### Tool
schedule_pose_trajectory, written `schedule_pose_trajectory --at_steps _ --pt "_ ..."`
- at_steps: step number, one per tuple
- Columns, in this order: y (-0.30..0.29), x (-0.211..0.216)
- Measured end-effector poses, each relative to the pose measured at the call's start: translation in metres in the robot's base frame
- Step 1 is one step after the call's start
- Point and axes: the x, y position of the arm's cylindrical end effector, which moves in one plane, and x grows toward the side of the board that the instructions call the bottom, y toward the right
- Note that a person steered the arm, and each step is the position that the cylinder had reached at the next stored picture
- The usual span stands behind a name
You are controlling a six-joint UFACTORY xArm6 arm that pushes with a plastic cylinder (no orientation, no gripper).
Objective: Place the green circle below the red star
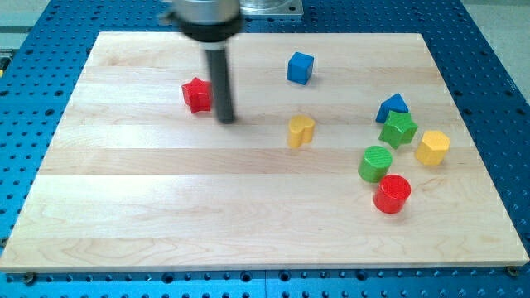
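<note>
The green circle (375,163) is a short green cylinder at the view's right, just above-left of the red cylinder (392,194). The red star (197,95) sits at the upper left of the board. My tip (226,120) rests on the board just right of and slightly below the red star, close to it, and far to the left of the green circle. The dark rod rises from the tip toward the view's top.
A blue cube (301,68) sits at the top middle. A yellow heart-like block (301,131) lies in the middle. A blue triangle (392,106), a green star (398,129) and a yellow hexagon (432,147) cluster at the right. The wooden board (166,215) lies on a blue perforated table.
</note>
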Motion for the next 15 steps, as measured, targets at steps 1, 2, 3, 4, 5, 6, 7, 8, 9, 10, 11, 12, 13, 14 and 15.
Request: schedule_pose_trajectory --at_steps 1,2,3,4,5,6,7,8,9,10,11,12,13,14,15 --pt "0.001 -0.046" --pt "-0.075 -0.034" --pt "-0.123 -0.033" --pt "-0.138 -0.037" --pt "-0.103 0.001" --pt "-0.041 0.032" --pt "0.025 0.040" --pt "0.086 0.036" --pt "0.086 0.067" --pt "0.136 0.067" --pt "0.199 0.056" --pt "0.248 0.086" --pt "0.206 0.117" --pt "0.127 0.109" --pt "0.022 0.075"
